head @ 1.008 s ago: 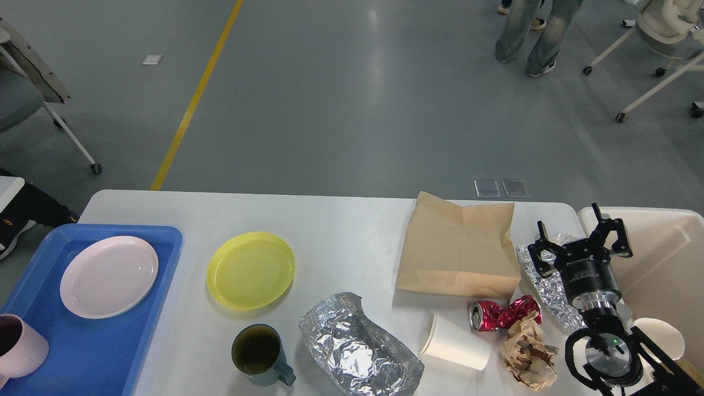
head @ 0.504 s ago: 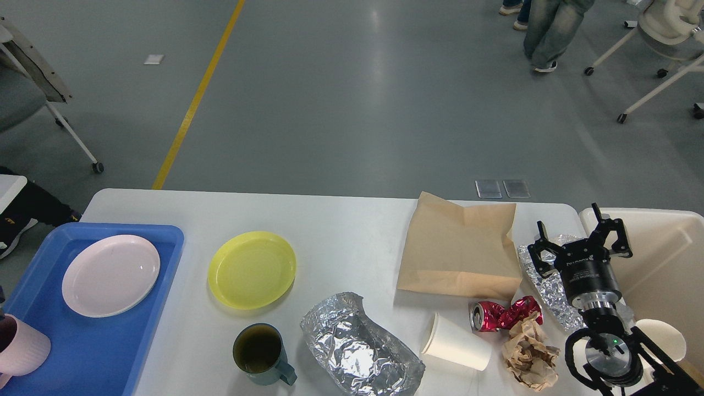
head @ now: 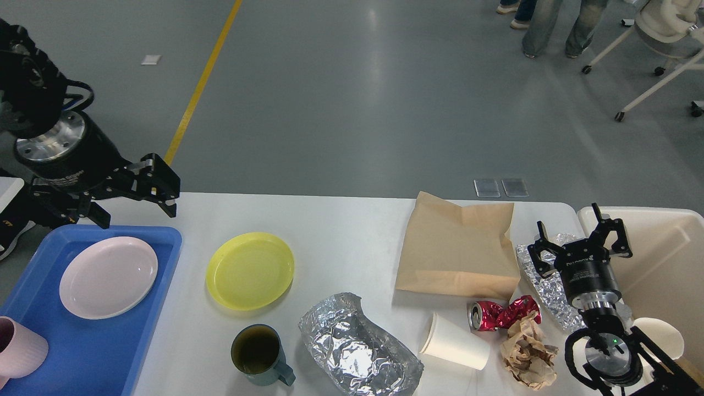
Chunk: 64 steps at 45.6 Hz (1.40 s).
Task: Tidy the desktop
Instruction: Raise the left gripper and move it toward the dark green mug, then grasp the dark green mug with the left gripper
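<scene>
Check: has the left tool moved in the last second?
Yes. It was out of view earlier; now the left tool has come in from the left and hovers, open, over the tray's far edge, near the yellow plate.

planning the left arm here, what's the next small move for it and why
Probably bring the left hand down toward the yellow plate. That hand hangs open above the blue tray's far corner; the plate lies loose on the desktop just beside the tray, where a pink plate already sits.
</scene>
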Available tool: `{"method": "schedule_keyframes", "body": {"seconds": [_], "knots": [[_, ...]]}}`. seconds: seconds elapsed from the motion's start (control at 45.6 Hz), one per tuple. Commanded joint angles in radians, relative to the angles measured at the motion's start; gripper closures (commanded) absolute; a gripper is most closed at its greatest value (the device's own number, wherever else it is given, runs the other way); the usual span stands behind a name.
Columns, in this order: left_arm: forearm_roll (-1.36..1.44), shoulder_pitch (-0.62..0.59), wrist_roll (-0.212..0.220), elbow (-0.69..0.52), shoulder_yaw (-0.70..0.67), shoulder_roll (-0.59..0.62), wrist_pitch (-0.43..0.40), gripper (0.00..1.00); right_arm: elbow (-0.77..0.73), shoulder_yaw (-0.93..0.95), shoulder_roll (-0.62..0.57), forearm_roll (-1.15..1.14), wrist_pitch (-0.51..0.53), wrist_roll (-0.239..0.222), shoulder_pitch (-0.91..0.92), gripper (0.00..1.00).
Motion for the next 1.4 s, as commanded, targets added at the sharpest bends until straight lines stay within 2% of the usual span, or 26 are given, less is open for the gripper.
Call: {"method": "schedule_keyframes", "body": {"seconds": [0.0,0.132,0.219,0.46,0.702,0.767,0.943,1.184,1.206,1.381], "knots": [[-0.085,-0.162,0.0,-0.145,0.001,-0.107,0.01,0.07,0.0,0.0,0.0,0.0,0.0,-0.001,0.0,0.0],[-0.11,-0.334,-0.003,-0.263,-0.003,-0.14,0.007,0.07,0.0,0.0,0.0,0.0,0.0,0.001,0.0,0.0],[-0.128,-0.405,-0.006,-0.268,-0.005,-0.177,-0.057,0.07,0.0,0.0,0.0,0.0,0.0,0.001,0.0,0.0],[-0.136,-0.379,-0.008,-0.263,-0.005,-0.191,-0.061,0.06,0.0,0.0,0.0,0.0,0.0,0.001,0.0,0.0],[-0.133,-0.136,-0.017,-0.229,-0.043,-0.177,-0.033,0.06,0.0,0.0,0.0,0.0,0.0,0.001,0.0,0.0],[-0.133,-0.064,-0.02,-0.223,-0.048,-0.167,0.031,0.06,0.0,0.0,0.0,0.0,0.0,0.001,0.0,0.0],[-0.13,0.219,-0.008,-0.162,-0.097,-0.17,0.2,0.06,0.0,0.0,0.0,0.0,0.0,0.001,0.0,0.0],[-0.122,0.496,0.0,-0.107,-0.192,-0.177,0.418,0.06,0.0,0.0,0.0,0.0,0.0,0.001,0.0,0.0],[-0.119,0.557,0.0,-0.085,-0.203,-0.182,0.468,0.06,0.0,0.0,0.0,0.0,0.0,0.001,0.0,0.0],[-0.118,0.677,0.0,-0.021,-0.237,-0.209,0.544,0.06,0.0,0.0,0.0,0.0,0.0,0.001,0.0,0.0]]}}
